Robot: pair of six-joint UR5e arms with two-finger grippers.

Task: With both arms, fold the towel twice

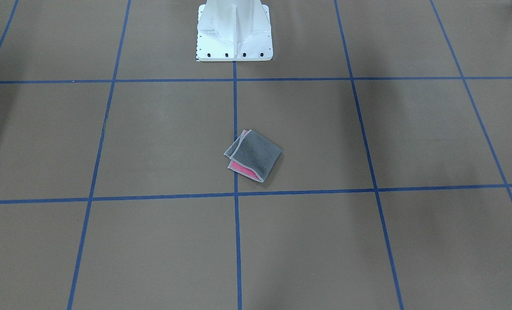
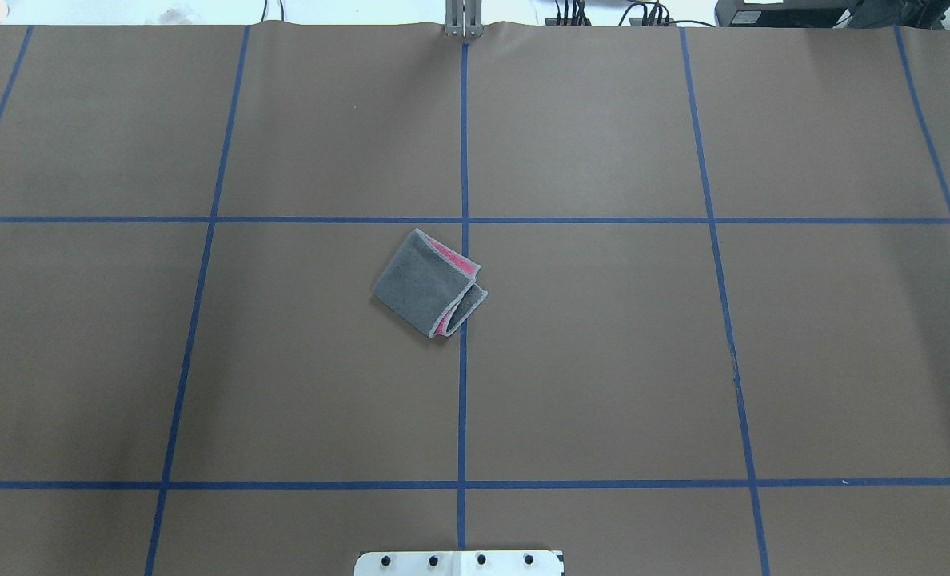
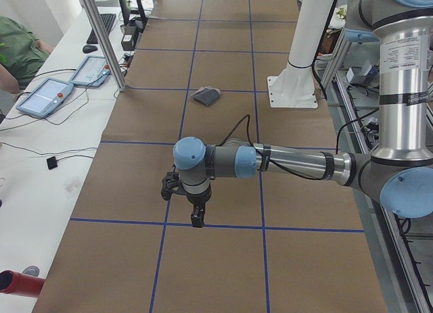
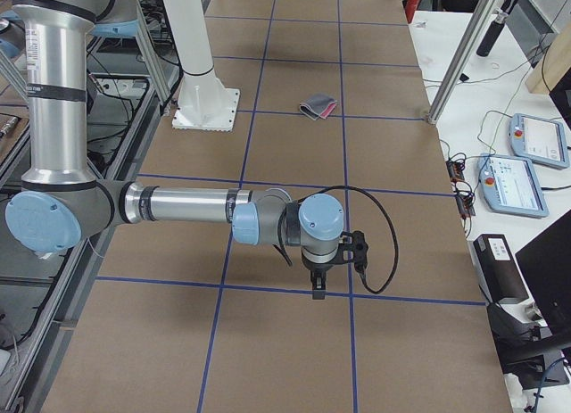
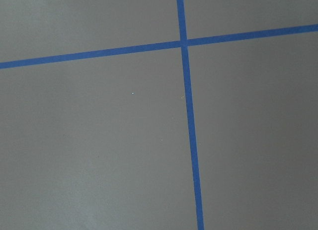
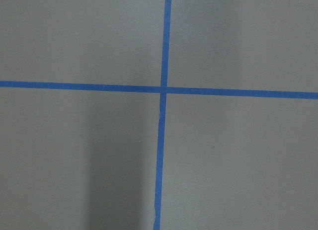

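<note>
**Front-facing view:** the towel (image 1: 253, 156) lies folded into a small, slightly loose packet on the brown paper-covered table (image 1: 152, 137). Its dark grey face is outward, and pink shows along its lower-left edge and at its top corner. It sits mostly to this view's right of the central line of the blue tape grid (image 1: 235, 99), with one corner lapping over that line. It is well apart from the white pedestal (image 1: 234, 30) at the top.

**Overhead view:** the towel (image 2: 423, 280) lies diamond-wise near the table's middle, mostly left of the central tape line, with its right corner on the line. Pink peeks out along its upper-right edge and between the layers at lower right.

**Exterior left view:** the near left arm (image 3: 298, 163) stretches level over the table. The left gripper (image 3: 197, 218) points down, well apart from the towel (image 3: 206, 95), which lies farther along near the pedestal. Whether its fingers are spread or pressed together cannot be told from here. A person in green (image 3: 20, 53) sits beside a bench with teach pendants (image 3: 44, 97).

**Exterior right view:** the near right arm (image 4: 178, 205) reaches level across the table, and the right gripper (image 4: 318, 288) points down, far from the towel (image 4: 318, 107). Its finger state cannot be told either.

**Left wrist view:** brown paper with a crossing of blue tape.

**Right wrist view:** the same kind of surface, with a tape crossing and a soft shadow at lower left
</note>
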